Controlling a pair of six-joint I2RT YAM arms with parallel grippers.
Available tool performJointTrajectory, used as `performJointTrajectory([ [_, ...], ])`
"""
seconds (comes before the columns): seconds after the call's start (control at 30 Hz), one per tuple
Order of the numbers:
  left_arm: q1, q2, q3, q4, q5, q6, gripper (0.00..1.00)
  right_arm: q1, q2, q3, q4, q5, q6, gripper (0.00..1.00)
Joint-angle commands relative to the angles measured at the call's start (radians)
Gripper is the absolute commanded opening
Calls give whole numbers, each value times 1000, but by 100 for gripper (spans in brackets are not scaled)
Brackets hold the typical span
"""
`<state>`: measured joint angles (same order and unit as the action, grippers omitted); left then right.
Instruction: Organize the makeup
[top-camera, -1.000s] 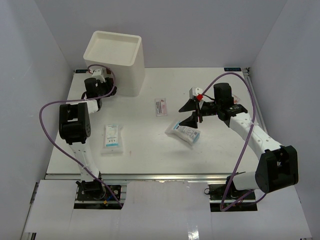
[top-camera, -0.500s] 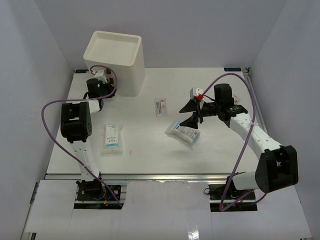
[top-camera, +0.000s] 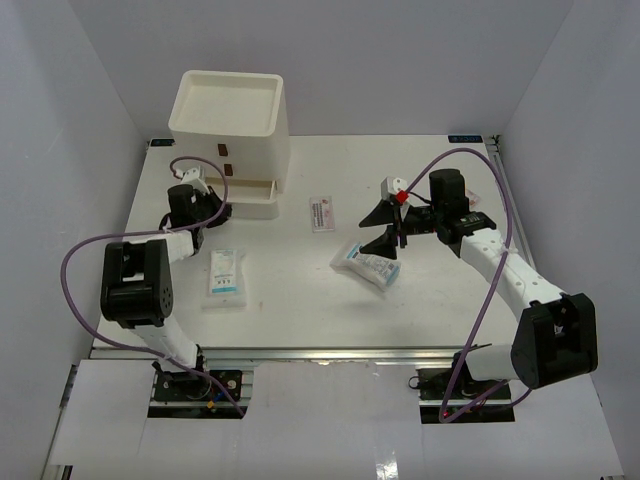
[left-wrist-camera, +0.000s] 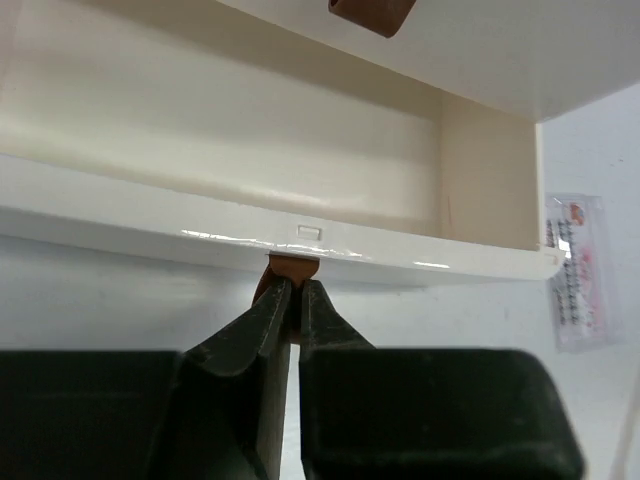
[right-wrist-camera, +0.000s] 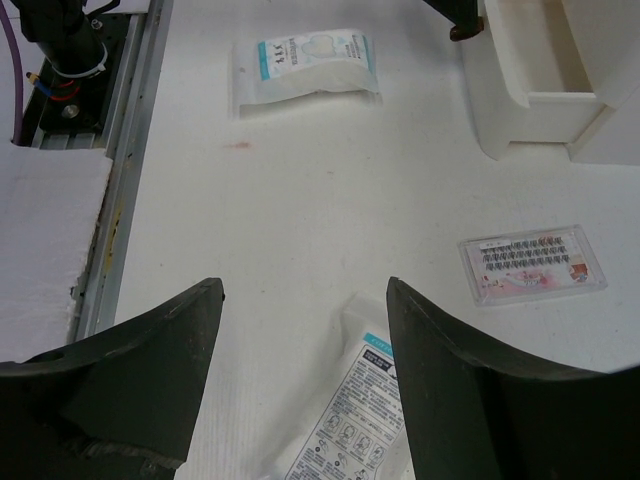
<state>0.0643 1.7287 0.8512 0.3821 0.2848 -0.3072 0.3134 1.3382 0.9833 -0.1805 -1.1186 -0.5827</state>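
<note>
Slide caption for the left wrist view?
Left gripper shut on the brown tab handle of the open white plastic drawer.

Fingers (left-wrist-camera: 235, 350) of the left gripper (left-wrist-camera: 293, 295) are noted as matt black plastic. Between the jaws is a brown tab (left-wrist-camera: 290, 270), smooth and dull. Just beyond it is the drawer front (left-wrist-camera: 150, 215) — cream plastic, glossy along the rim. Ahead of the right jaws: sachet pack (right-wrist-camera: 305, 65) in shiny film, flat pink packet (right-wrist-camera: 533, 263) in clear glossy plastic, table (right-wrist-camera: 300, 200) matt white, finely grained.

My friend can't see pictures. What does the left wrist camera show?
The left gripper pinches the small brown handle of an open white drawer, seen from right in front. A pink-white packet lies flat off to the right.
</note>
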Motion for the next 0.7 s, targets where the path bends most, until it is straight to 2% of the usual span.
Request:
performJointTrajectory([
  [0.0,-6,-141,-18,-37,-2,-46,38,-7,-31,-11,22,-17,3,73],
  [0.03,-6,-141,-18,-37,-2,-46,39,-7,-33,-12,22,-16,3,73],
  [0.1,-5,-162,-14,-59,11,-41,61,-8,-38,-18,22,7,1,73],
  [0.13,-5,-171,-14,-63,27,-42,67,-8,-40,-22,22,15,-1,73],
  [0.4,-5,-344,-45,-103,86,-33,76,-11,-39,-43,49,115,46,74],
  [0.53,-40,-383,-49,-122,154,-41,80,-10,-14,-53,144,304,209,80],
  [0.67,-167,-356,3,-183,169,-52,85,-15,14,-21,160,508,308,83],
])
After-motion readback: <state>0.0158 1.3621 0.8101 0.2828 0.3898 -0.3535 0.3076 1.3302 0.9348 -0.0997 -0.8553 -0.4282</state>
